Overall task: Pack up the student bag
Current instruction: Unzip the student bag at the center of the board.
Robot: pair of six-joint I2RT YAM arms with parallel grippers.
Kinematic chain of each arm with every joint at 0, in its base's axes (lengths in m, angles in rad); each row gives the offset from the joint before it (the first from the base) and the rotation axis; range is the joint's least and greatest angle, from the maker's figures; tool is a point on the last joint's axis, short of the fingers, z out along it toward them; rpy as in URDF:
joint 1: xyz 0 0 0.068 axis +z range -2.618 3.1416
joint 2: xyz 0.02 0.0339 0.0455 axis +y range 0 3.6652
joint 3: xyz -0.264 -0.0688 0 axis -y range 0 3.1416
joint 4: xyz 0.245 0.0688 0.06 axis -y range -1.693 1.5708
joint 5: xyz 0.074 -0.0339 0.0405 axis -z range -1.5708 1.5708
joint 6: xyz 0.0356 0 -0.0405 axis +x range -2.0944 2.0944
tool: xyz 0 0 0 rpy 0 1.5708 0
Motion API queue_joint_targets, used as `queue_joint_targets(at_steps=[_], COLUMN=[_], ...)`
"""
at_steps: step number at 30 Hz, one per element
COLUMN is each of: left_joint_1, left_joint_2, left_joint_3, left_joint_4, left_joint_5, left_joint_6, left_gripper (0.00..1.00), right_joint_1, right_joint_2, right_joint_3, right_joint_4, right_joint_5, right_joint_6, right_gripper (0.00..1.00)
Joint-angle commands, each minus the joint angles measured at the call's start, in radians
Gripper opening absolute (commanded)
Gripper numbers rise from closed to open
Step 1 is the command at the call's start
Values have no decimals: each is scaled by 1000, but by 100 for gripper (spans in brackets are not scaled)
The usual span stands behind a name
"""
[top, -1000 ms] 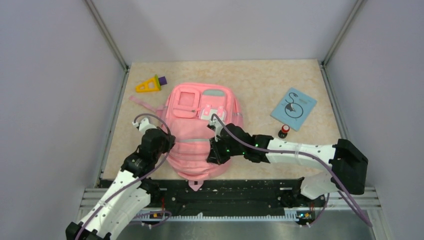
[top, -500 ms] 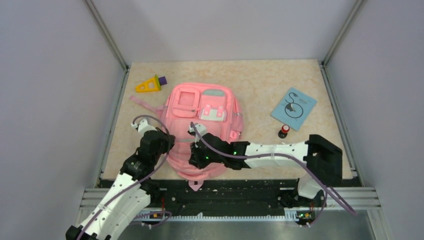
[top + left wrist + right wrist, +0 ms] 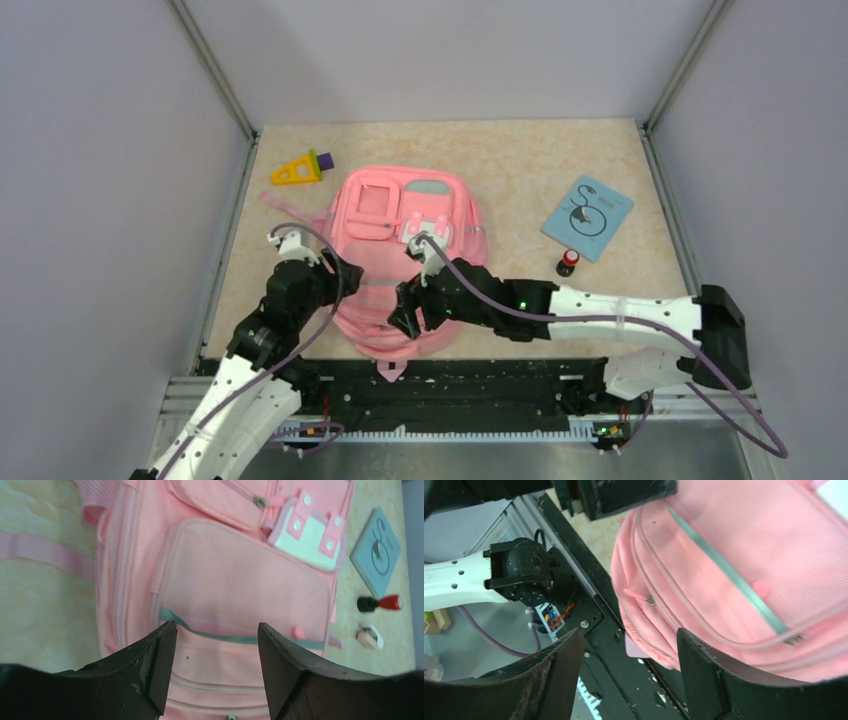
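The student bag (image 3: pixel 410 215) lies flat mid-table; with your left gripper (image 3: pixel 216 627) and right gripper (image 3: pixel 629 635) both wide open and empty over its near end, pinch the zipper pull (image 3: pixel 650 600) at the right's 1 o'clock squarely.

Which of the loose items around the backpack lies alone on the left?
The yellow triangle with the purple block, off the far left corner of the backpack. The blue booklet and small red-and-black item both lie to its right.

You've got one student bag (image 3: pixel 372 205), one blue booklet (image 3: pixel 588 217), one small red-capped black piece (image 3: pixel 568 262), one yellow triangle (image 3: pixel 293 173) (plus one purple block (image 3: pixel 322 160)) and one small white piece (image 3: pixel 370 637).
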Motion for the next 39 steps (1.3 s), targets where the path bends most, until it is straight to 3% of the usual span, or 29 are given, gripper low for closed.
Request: queue_joint_targets(at_steps=[1, 5, 7, 12, 17, 21, 35, 39], left_joint_1=[-29, -92, -145, -241, -306, -337, -370, -371], left_joint_2=[15, -20, -44, 1, 112, 148, 143, 130], left_joint_3=[11, -4, -6, 24, 66, 84, 47, 42], left_joint_4=[-53, -115, -117, -180, -280, -326, -307, -275], left_joint_5=[213, 222, 209, 171, 87, 17, 119, 127], left_joint_6=[42, 35, 28, -17, -90, -119, -168, -163], left_gripper=[64, 63, 64, 66, 65, 65, 34, 8], right_joint_1=[-60, -133, -138, -143, -143, -143, -143, -144], right_joint_2=[-112, -188, -208, -182, -113, -115, -75, -82], right_joint_3=[-61, -136, -179, -254, -224, -253, -279, -287], right_joint_4=[-66, -47, -23, 79, 47, 84, 79, 87], right_joint_5=[70, 14, 61, 94, 228, 216, 193, 164], right_joint_6=[-54, -160, -222, -332, -168, -92, -39, -42], right_gripper=[69, 78, 83, 83, 84, 84, 84, 84])
